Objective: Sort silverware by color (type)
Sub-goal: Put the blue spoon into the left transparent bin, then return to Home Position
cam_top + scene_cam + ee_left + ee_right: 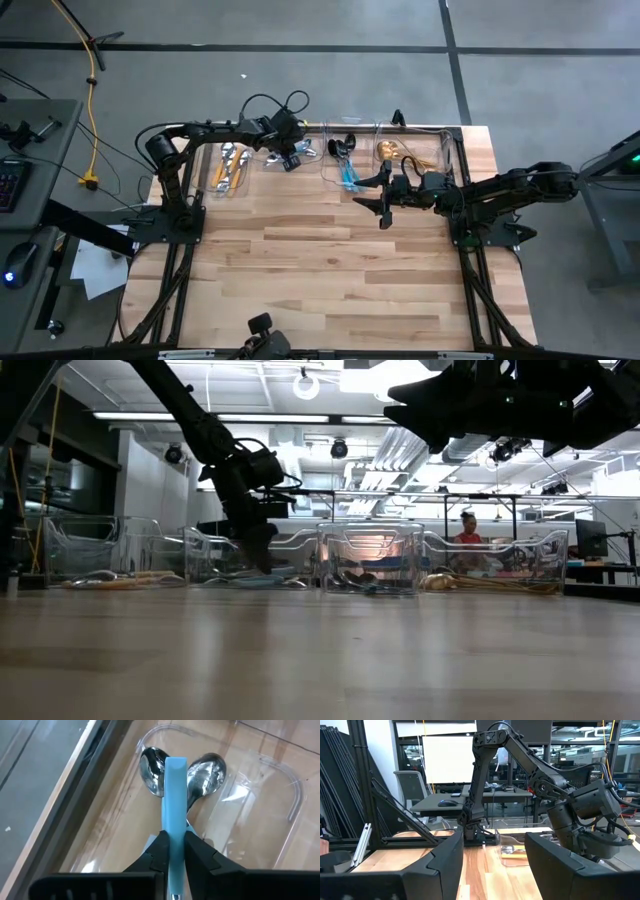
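Your left gripper (172, 851) pinches a light-blue handle (174, 805) upright over two spoons (200, 777) in a bin (280, 795); right gripper (385, 200) waits open.

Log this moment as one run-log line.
left gripper: jaws shut on light-blue handle, over clear bin holding two silver spoons | right gripper: jaws open, empty, above table

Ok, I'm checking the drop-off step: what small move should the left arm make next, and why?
Probably open the left gripper and let go. It grips a light-blue handle directly over a clear bin already holding two silver spoons, so the piece seems to be over its sorting spot. The right gripper waits open over the table.
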Controlling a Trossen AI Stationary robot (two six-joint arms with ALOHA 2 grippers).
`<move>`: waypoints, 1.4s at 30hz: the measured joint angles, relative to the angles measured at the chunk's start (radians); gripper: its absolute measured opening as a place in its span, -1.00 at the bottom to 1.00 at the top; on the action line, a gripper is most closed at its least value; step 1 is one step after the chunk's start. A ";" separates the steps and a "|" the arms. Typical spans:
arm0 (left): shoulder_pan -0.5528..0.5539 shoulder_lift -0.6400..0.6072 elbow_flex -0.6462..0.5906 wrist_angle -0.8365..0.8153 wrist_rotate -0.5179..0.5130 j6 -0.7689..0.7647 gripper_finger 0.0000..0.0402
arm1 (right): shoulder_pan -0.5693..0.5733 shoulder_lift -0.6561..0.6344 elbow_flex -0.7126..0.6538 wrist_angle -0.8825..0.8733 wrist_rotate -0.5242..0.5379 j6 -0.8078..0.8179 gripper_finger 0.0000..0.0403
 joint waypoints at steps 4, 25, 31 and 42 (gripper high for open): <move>0.000 0.000 0.000 0.000 0.000 -0.006 -0.76 | 0.000 0.000 0.000 0.000 0.000 0.000 -0.02; 0.000 0.000 0.000 -0.001 -0.036 -0.017 -0.30 | 0.000 0.000 0.000 0.000 0.000 0.000 -0.02; 0.000 0.000 0.000 -0.003 -0.036 -0.019 -0.12 | 0.000 0.000 0.000 0.000 0.000 0.000 -0.02; 0.000 -0.071 0.092 -0.183 -0.050 -0.001 -0.04 | 0.000 0.000 0.000 -0.001 0.000 -0.007 -0.02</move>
